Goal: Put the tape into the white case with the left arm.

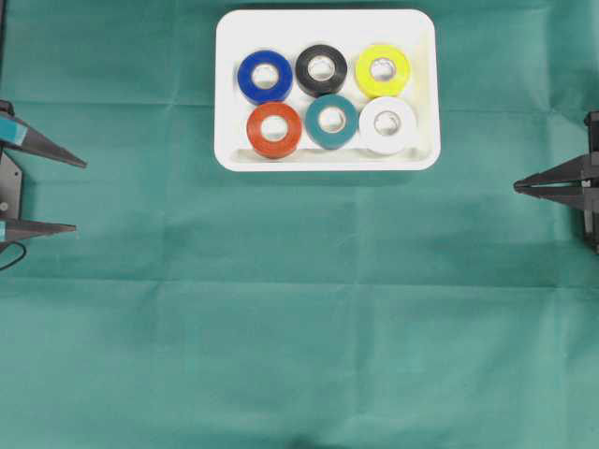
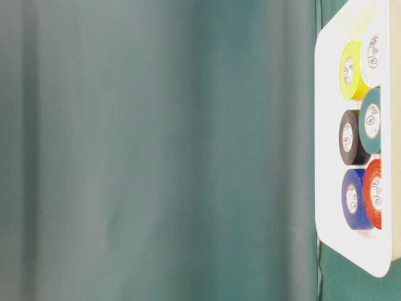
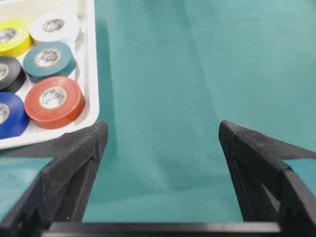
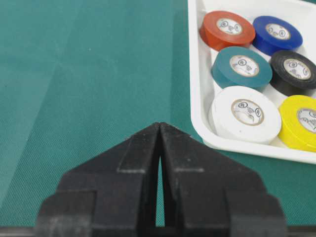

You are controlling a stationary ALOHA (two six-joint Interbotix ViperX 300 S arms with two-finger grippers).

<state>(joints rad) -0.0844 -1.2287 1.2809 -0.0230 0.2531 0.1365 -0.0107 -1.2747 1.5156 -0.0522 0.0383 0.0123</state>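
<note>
The white case (image 1: pixel 328 28) lies at the back middle of the green cloth. It holds several tape rolls in two rows: blue (image 1: pixel 265 77), black (image 1: pixel 321 68) and yellow (image 1: pixel 382 70) behind, red (image 1: pixel 274 129), teal (image 1: pixel 330 121) and white (image 1: pixel 387 124) in front. My left gripper (image 1: pixel 80 196), with teal strips, is open and empty at the left edge, well clear of the case. In the left wrist view the gripper (image 3: pixel 163 127) shows only cloth between its fingers, with the case (image 3: pixel 91 59) at upper left. My right gripper (image 1: pixel 517 187) is shut and empty at the right edge.
Green cloth (image 1: pixel 299 309) covers the whole table, with faint creases. The right wrist view shows the shut gripper (image 4: pixel 159 126) well clear of the case. The table-level view shows the case (image 2: pixel 326 125) at the far right.
</note>
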